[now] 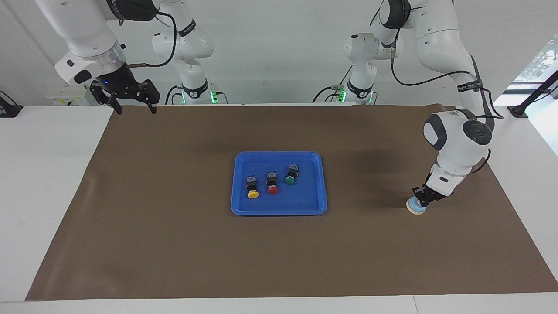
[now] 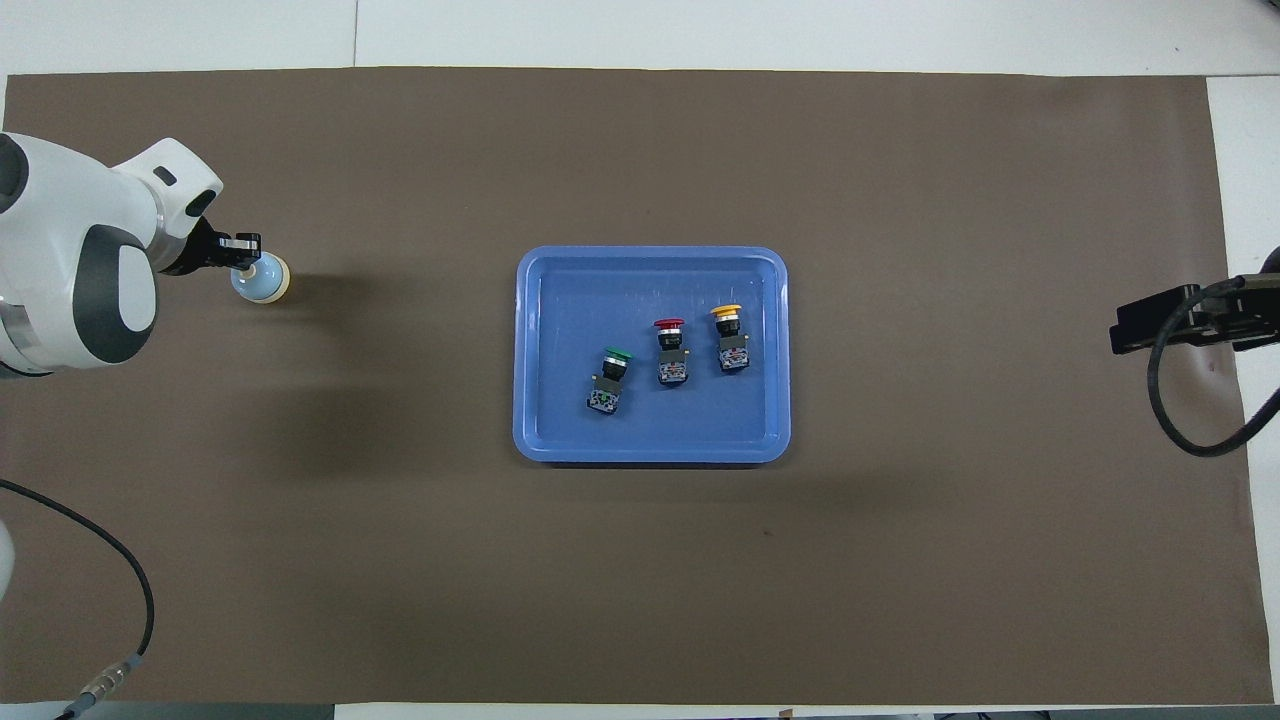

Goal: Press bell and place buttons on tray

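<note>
Left gripper (image 1: pixel 420 201), jaws pinched shut on nothing, sits right on the bell (image 1: pixel 416 208). Right gripper (image 1: pixel 133 107) waits, jaws wide open, empty. Three buttons (image 1: pixel 272 181) are in the tray (image 1: pixel 279 211).

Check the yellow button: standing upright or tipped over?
Tipped over. The yellow button lies on its side in the tray, cap pointing away from the robots.

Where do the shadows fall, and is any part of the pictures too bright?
Overhead view: soft shadows lie on the brown mat beside the bell and along the tray edge nearer the robots. Facing view: a dark patch sits between tray and bell; the window looks washed out.
</note>
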### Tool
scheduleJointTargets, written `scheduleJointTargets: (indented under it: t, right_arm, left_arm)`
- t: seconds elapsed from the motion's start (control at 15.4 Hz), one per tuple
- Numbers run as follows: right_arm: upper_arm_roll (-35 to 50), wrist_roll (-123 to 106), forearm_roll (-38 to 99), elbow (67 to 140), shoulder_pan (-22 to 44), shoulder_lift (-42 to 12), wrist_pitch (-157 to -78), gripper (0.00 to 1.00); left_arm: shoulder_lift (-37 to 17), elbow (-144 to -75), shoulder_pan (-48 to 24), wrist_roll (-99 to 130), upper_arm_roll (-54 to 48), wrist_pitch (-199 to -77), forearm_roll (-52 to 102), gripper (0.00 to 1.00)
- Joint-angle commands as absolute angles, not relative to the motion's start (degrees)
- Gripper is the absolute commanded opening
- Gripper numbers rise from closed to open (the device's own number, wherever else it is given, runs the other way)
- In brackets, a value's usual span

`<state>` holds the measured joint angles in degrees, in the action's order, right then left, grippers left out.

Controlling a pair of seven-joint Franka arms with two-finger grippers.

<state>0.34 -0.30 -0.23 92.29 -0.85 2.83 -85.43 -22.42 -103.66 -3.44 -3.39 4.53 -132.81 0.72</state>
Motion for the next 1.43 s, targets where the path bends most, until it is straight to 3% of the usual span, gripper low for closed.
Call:
scheduleJointTargets:
  t: [0.0,0.26,0.65,0.72,0.78,0.98,1.04,1.17,1.37]
  right_arm:
    - [0.88,-1.41,-0.62,93.52,-1.49,3.96,-85.43,1.0]
    - [0.88,-1.41,-0.62,93.52,-1.49,3.96,-85.43,1.0]
    - [0.88,-1.41,-0.62,93.52,-1.49,3.96,-85.43,1.0]
    - [0.88,-1.41,-0.62,93.52,-1.49,3.96,-85.43,1.0]
    - [0.88,-1.41,-0.7,93.52,-1.49,3.96,-85.43,1.0]
    - [0.88,-1.41,-0.62,93.52,-1.49,3.96,-85.43,1.0]
    - [0.88,-1.41,-0.62,93.52,-1.49,3.96,-85.43,1.0]
    - [0.88,-1.41,-0.62,93.52,-1.49,3.96,-85.43,1.0]
    - [0.88,-1.41,-0.62,93.52,-1.49,3.96,-85.43,1.0]
  left_arm:
    - [-22.59,-106.09,-3.34,-2.46,4.48,-136.5,-0.88,0.0]
    - [-19.97,-98.28,-3.08,-2.81,4.74,-121.95,-0.7,0.0]
    - [-5.39,-95.27,-2.81,-2.9,4.83,-102.51,-0.44,0.0]
    - [-3.1,-95.27,-2.81,-2.99,4.75,-100.04,-0.35,0.06]
    - [-1.08,-95.19,-2.81,-2.9,4.83,-97.67,-0.09,0.24]
    - [4.38,-95.1,-3.34,-2.64,4.75,-92.13,0.09,0.93]
    - [5.7,-95.1,-3.34,-2.64,4.66,-90.89,0.09,1.0]
    - [8.34,-95.54,-3.34,-2.64,4.66,-89.48,0.17,1.0]
    - [7.83,-94.31,-3.51,-2.72,4.57,-86.31,0.09,1.0]
